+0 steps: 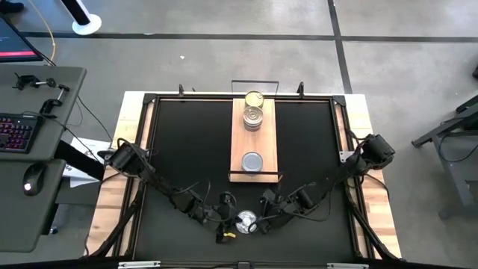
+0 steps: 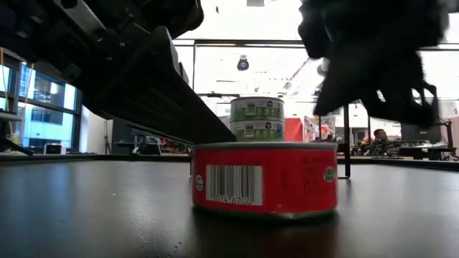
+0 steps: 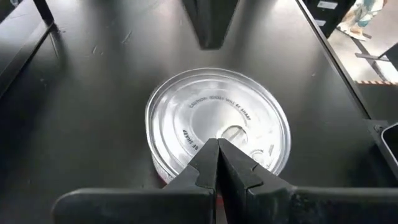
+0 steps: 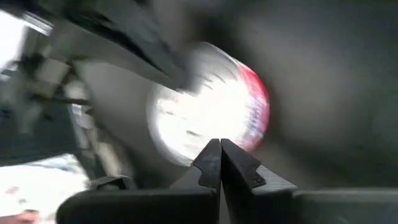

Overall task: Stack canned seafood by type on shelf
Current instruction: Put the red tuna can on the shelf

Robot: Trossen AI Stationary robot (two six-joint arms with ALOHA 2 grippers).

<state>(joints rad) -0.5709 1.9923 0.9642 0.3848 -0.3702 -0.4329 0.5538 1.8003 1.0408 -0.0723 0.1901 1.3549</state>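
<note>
A flat tin with a silver lid and red label (image 1: pixel 246 221) (image 2: pixel 264 179) (image 3: pixel 217 121) stands on its base on the black tabletop, near the near edge. My left gripper (image 1: pixel 233 222) (image 3: pixel 217 144) is shut, with its tips over the lid. My right gripper (image 1: pixel 262 219) (image 4: pixel 219 144) is shut too, just right of the tin (image 4: pixel 205 112). The light-wood shelf (image 1: pixel 254 139) carries a gold-lidded tin (image 1: pixel 254 98) at its far end. A silver-lidded stack (image 1: pixel 253 117) (image 2: pixel 257 119) sits beside that tin, and a single silver-lidded tin (image 1: pixel 252 161) near the near end. My left gripper points its shut fingertips (image 3: pixel 208 155) slanting down over the tin's lid, near the pull tab (image 3: pixel 233 132); whether they touch the lid I cannot tell. My right gripper seems to stand clear of the tin, though its own view is too blurred to be sure.
Black wire rails (image 1: pixel 255 82) (image 2: pixel 347 140) close the shelf's short ends. Open black tabletop (image 1: pixel 187 142) lies to the left and right of the shelf. A raised black frame (image 1: pixel 134 134) borders the black tabletop. A desk with a keyboard (image 1: pixel 16 133) stands beyond the left edge.
</note>
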